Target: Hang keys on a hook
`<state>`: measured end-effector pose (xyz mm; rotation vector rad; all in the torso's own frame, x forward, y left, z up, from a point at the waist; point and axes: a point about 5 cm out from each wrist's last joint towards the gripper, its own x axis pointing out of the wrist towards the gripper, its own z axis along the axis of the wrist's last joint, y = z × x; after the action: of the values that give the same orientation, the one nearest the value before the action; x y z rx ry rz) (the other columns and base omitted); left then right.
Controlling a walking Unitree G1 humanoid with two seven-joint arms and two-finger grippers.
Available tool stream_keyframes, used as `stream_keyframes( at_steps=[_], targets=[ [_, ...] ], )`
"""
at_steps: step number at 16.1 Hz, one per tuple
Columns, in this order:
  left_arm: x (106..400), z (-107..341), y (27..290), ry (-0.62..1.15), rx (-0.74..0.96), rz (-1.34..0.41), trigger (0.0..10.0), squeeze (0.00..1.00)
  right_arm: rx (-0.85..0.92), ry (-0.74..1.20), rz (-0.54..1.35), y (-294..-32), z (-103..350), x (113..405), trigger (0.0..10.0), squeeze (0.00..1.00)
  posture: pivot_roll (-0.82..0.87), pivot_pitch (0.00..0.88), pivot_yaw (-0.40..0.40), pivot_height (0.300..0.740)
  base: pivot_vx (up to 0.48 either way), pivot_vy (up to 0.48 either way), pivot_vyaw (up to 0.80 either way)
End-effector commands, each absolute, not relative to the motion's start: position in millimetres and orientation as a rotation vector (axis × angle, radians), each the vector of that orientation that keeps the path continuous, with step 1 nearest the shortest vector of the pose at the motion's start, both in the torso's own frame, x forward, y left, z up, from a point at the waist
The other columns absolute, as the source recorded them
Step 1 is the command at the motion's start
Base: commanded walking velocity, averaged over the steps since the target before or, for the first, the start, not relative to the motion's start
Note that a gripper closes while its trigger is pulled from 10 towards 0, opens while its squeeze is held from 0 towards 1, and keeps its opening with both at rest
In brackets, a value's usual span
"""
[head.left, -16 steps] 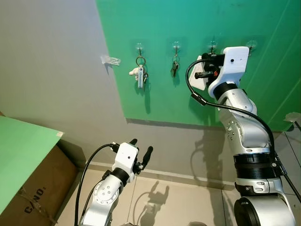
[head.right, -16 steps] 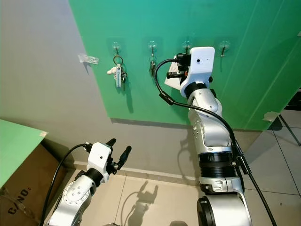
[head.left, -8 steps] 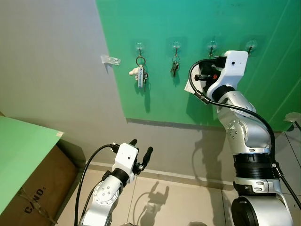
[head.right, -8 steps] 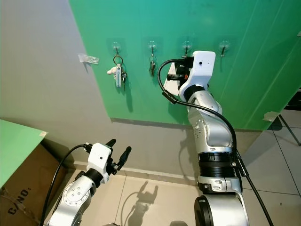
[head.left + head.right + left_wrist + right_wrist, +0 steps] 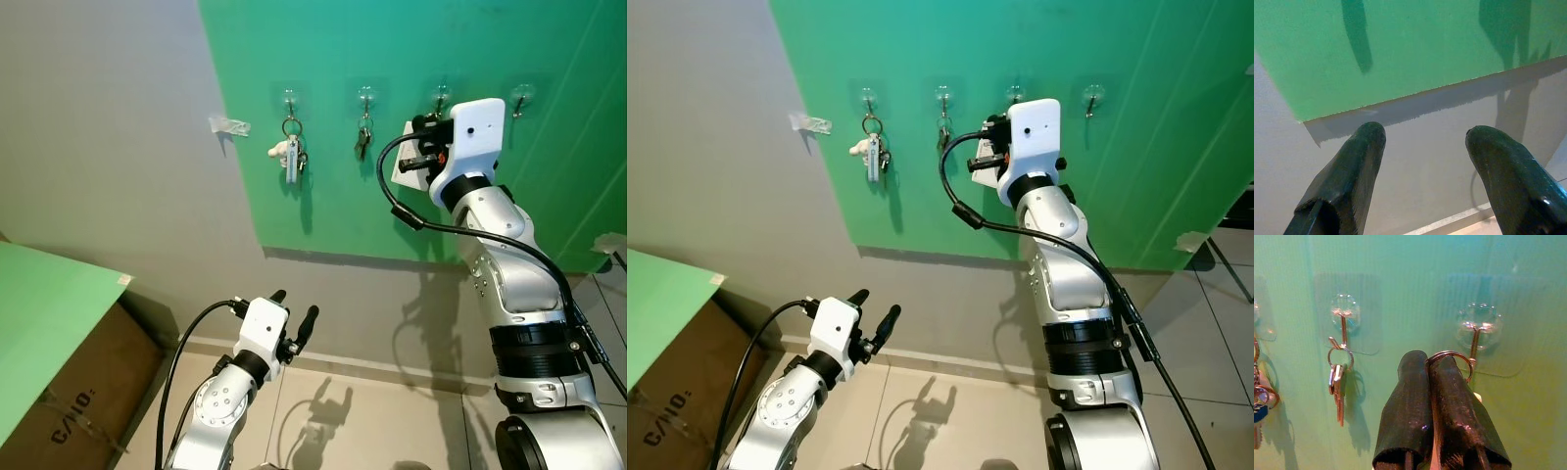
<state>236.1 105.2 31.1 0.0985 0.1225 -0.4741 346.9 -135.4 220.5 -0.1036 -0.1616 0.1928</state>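
Right gripper [image 5: 1427, 363] raised at green board [image 5: 411, 59], fingers pinched together on key ring [image 5: 1452, 355], ring just beside clear hook [image 5: 1475, 330] near board's top edge. Neighbouring hook carries keys [image 5: 1337, 382]. Left gripper [image 5: 292, 311] low, fingers spread, empty.

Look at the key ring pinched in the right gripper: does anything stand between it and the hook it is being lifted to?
Nothing visible does. The right gripper holds the key ring shut between its fingers, right beside the bare hook on the green board. The neighbouring keys hang off to one side.
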Motion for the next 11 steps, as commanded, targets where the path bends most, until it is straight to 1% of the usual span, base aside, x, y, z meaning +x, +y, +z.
stream_keyframes(
  at_steps=[1,11],
  targets=[
    [235.4,29.2,105.6,0.137,0.108,-0.479,10.0,0.0,-0.121,-0.195,0.194,-133.9,224.3,344.5,10.0,0.0,-0.23,0.0,0.096,0.74,0.0,0.0,0.0],
    [234.8,28.9,105.3,0.138,0.108,-0.48,10.0,0.0,-0.121,-0.197,0.156,-137.4,225.6,346.7,10.0,0.0,-0.23,0.0,0.097,0.74,0.0,0.0,0.0]
  ],
)
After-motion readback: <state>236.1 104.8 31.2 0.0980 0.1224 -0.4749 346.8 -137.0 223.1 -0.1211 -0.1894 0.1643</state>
